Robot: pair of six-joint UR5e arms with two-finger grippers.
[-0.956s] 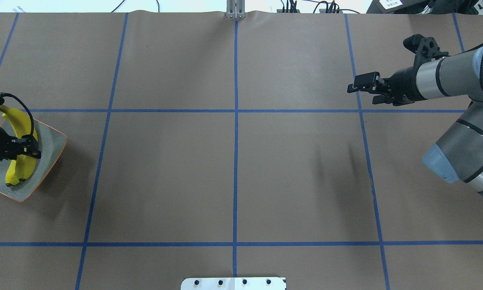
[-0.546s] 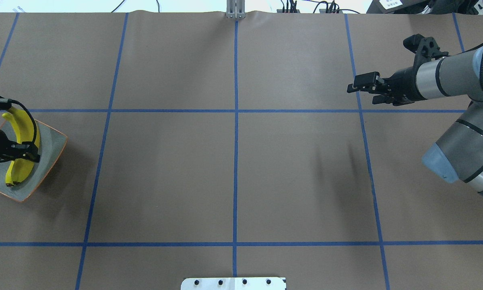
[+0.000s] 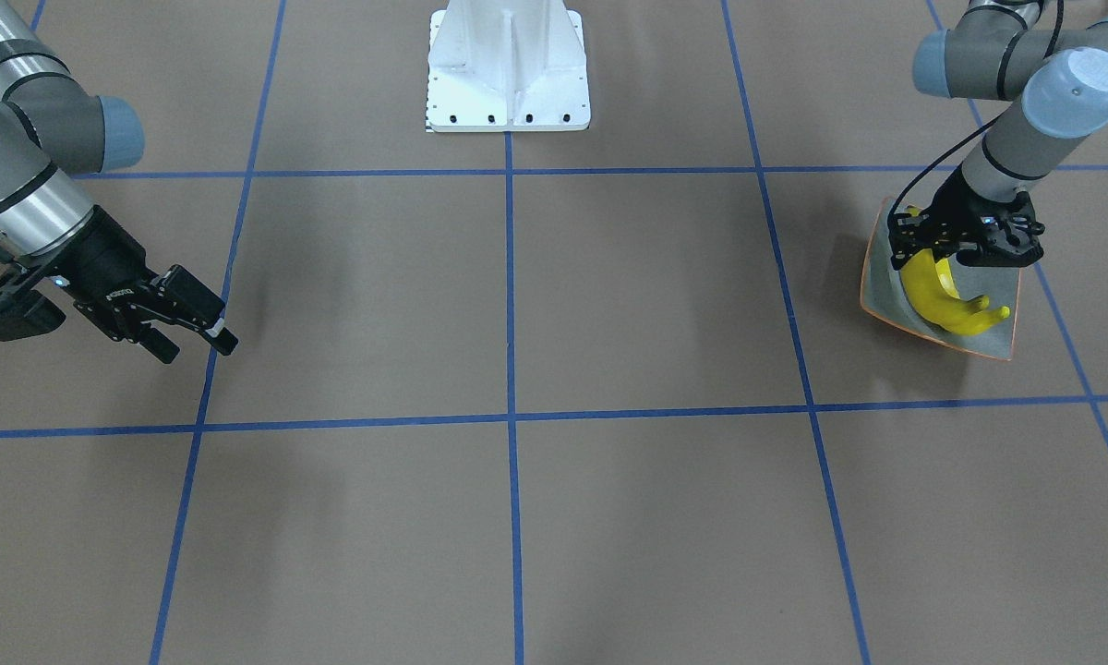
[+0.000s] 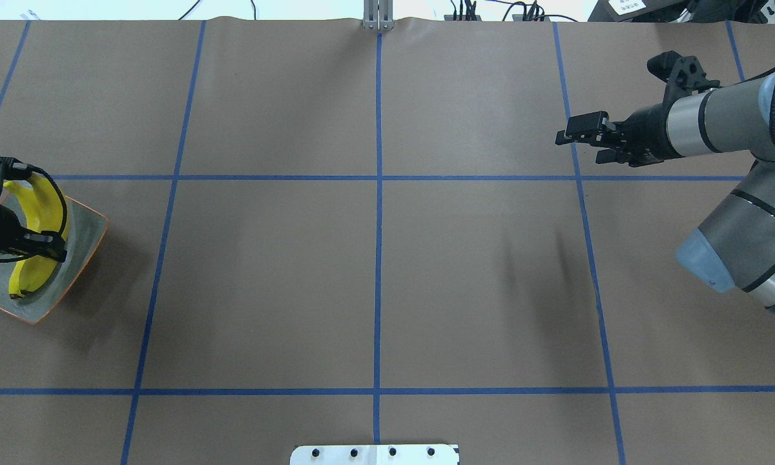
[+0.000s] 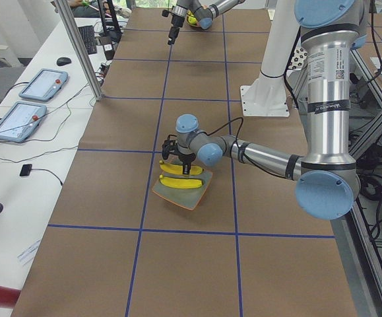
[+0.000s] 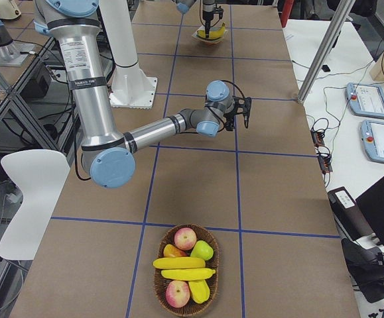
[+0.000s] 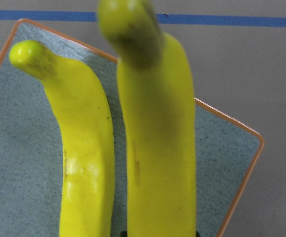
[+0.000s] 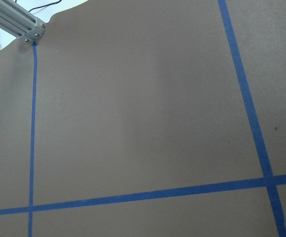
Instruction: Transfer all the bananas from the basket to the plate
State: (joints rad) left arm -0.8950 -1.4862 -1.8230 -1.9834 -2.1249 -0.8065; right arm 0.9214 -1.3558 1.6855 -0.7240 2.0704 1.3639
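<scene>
Halfway through the banana run: at the left end of the table (image 4: 374, 290), the left gripper (image 4: 42, 245) hangs low over the plate (image 4: 81, 223). Its fingers look to us to be closed around the middle of the second banana (image 7: 157, 148), though the wrist camera catches only a dark sliver of them. The first banana (image 7: 86, 163) lies on the plate just beside it, the two running nearly parallel. The right gripper (image 3: 197, 349) hovers over a bare stretch of table towards the right side, fingers apart and holding nothing. Well apart from all this, at the table's right end, the basket (image 6: 157, 281) holds two more bananas (image 6: 178, 263) lying across apples (image 6: 186, 237) and other fruit.

We judge the step in hand to be setting the second banana down. The trouble we foresee lies in the plate: it is small, its edges curve upward, and the fruit is smooth and rounded. Let go too high or off-centre, the second banana could roll against the first, push it up the rim or slide off onto the table. A gripper pressing down near a corner could also tip or shift the plate. With two more to come, they will likely have to be stacked, and a careless drop on that pile could scatter what is already there.
</scene>
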